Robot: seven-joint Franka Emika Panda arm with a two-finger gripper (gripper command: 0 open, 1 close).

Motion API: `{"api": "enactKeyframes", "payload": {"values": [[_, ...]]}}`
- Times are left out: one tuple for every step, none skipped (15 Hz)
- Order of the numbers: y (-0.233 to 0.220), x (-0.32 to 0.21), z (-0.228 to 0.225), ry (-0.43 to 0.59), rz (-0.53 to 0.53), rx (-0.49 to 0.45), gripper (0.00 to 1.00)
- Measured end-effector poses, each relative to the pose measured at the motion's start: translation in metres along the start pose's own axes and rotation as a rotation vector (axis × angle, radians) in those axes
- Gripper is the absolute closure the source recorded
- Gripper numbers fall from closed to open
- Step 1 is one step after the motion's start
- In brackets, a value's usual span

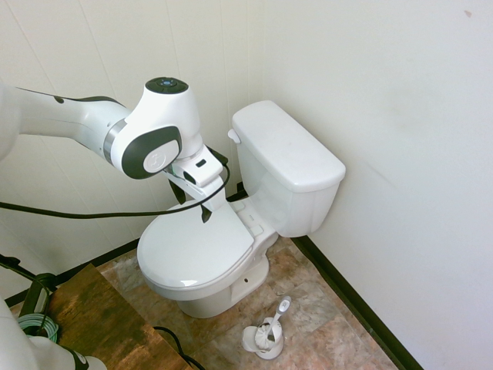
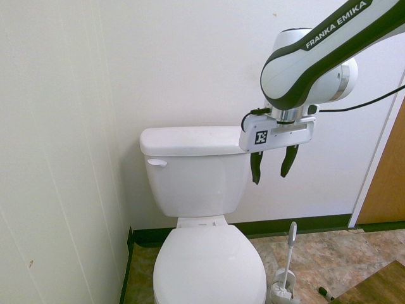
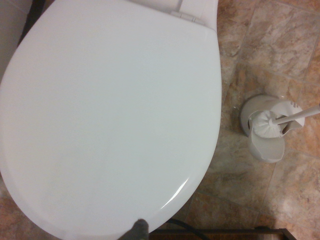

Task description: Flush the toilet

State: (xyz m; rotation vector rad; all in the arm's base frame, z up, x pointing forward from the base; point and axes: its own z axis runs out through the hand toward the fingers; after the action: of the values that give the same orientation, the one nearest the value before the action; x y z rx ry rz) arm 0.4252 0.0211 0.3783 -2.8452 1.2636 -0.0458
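Mottled floor, pale walls. Left to right, facing tank: flush lever (image 2: 157, 163), likely light, springy, slick; press outer end gently. Toilet (image 2: 202, 183) against wall, heavy, glossy, immovable. Gripper (image 2: 271, 180) spread wide, empty, above toilet's front.

The smooth, rounded, glossy white robot arm (image 2: 285, 73) has a broad greenish-black band (image 2: 319, 54) curving along its side, with FRANKA EMIKA printed on it in white capitals. A silvery metal ring (image 1: 113, 140) circles one joint, and a small dark oval plug (image 1: 59, 99) sits in the white shell farther back. The bulbous wrist section is topped by a round black cap (image 1: 166, 85) with small blue marks, and its dark rounded side panel (image 1: 137, 158) frames a pale disc bearing a faint emblem. The white boxy two-finger gripper (image 2: 269, 180) carries a square black-and-white patterned marker (image 2: 261, 137) and slender, tapering black fingers (image 2: 255, 167)
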Motion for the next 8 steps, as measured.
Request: {"api": "enactKeyframes", "payload": {"values": [[0.000,0.000,0.000,-0.001,0.000,0.000,0.00],[-0.001,0.001,0.001,0.002,0.000,0.002,0.00],[-0.005,0.004,0.000,0.007,-0.002,0.008,0.00],[-0.011,0.008,-0.004,0.013,-0.006,0.015,0.00],[-0.023,0.013,-0.009,0.021,-0.016,0.025,0.00],[-0.038,0.019,-0.014,0.028,-0.030,0.034,0.00],[-0.055,0.023,-0.017,0.030,-0.047,0.039,0.00],[-0.075,0.028,-0.020,0.037,-0.071,0.039,0.00]]}}
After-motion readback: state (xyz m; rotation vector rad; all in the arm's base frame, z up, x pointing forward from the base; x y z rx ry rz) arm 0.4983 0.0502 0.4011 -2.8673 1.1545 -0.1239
